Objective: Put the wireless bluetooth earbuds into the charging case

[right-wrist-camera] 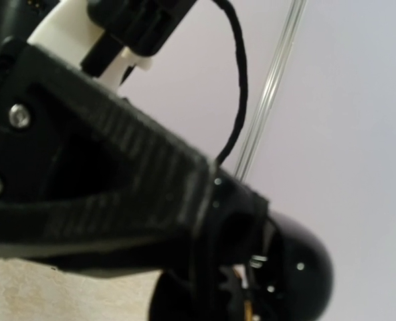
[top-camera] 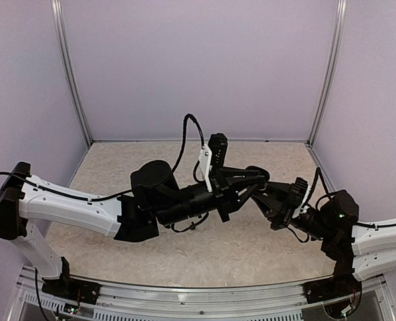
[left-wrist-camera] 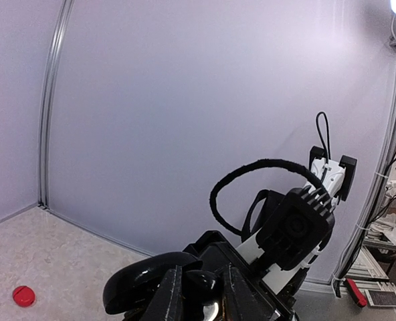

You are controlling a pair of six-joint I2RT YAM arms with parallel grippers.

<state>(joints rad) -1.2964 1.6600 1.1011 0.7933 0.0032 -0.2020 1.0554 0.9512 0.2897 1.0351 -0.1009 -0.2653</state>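
Note:
Both grippers meet above the middle of the table. My left gripper is shut on a small glossy black earbud, pinched between its two fingers. Right against it is the glossy black charging case, its lid open and metal contacts showing inside. My right gripper comes in from the right and holds the case. In the right wrist view the left gripper's black body hides its fingertips. A round red object lies alone on the speckled tabletop, at the lower left of the left wrist view.
Lilac walls with metal corner posts close in the speckled table on three sides. The right arm's wrist and its cable loop stand just behind the case. The left arm's forearm stretches across the left half.

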